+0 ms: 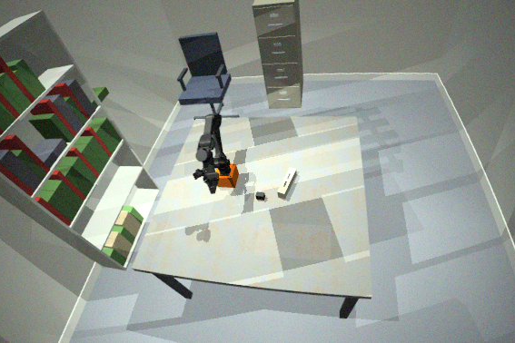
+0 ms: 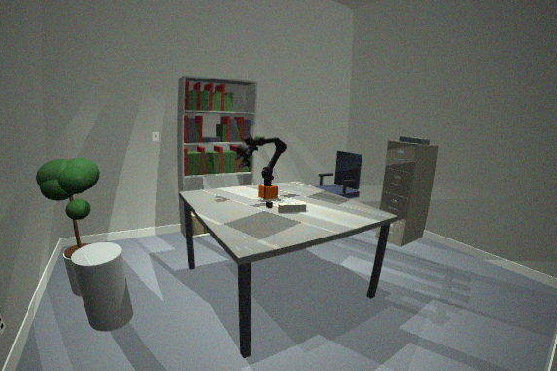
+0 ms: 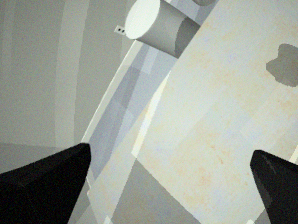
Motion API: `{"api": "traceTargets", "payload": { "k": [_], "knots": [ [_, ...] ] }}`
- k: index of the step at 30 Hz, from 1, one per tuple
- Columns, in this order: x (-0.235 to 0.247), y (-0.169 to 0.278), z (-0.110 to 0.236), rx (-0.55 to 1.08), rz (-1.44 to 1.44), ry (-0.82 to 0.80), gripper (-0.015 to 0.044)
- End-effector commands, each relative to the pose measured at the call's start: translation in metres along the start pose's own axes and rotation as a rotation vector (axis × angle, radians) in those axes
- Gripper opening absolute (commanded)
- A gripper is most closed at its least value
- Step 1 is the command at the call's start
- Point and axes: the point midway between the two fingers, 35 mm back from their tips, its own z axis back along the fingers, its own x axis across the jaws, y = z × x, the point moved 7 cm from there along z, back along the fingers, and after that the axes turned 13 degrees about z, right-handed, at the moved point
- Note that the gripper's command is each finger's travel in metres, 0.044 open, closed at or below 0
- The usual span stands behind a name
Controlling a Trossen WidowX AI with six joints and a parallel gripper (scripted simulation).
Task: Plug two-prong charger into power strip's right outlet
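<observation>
The charger [image 1: 260, 196] [image 2: 269, 204] is a small black block lying on the table between the arm's orange base and the power strip. Its prongs are too small to make out. The white power strip [image 1: 282, 189] [image 2: 292, 208] lies on the table to the right of the charger, with dark outlet marks along its top; the shutter cannot be made out. My gripper [image 1: 203, 183] [image 2: 241, 162] [image 3: 175, 157] is open and empty, high above the table and left of the charger. Neither the charger nor the strip shows in the wrist view.
The orange base block [image 1: 228, 177] [image 2: 268, 191] stands on the table [image 1: 237, 254] [image 2: 217, 231] close to the charger. A bookshelf [image 1: 139, 174] stands beyond the table's left edge. A chair [image 1: 204, 88] and a filing cabinet [image 1: 280, 59] stand behind the table.
</observation>
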Motion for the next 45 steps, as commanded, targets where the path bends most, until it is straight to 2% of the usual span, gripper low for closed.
{"api": "traceTargets", "payload": {
  "k": [1,13,33,45],
  "knots": [
    [0.003,0.010,-0.009,0.047,0.093,0.017,0.0440],
    [0.010,0.050,-0.037,0.222,0.428,0.051,0.0440],
    [0.015,0.108,-0.060,0.408,0.833,0.074,0.0440],
    [0.011,0.158,-0.072,0.601,1.207,0.039,0.0440]
  ]
}}
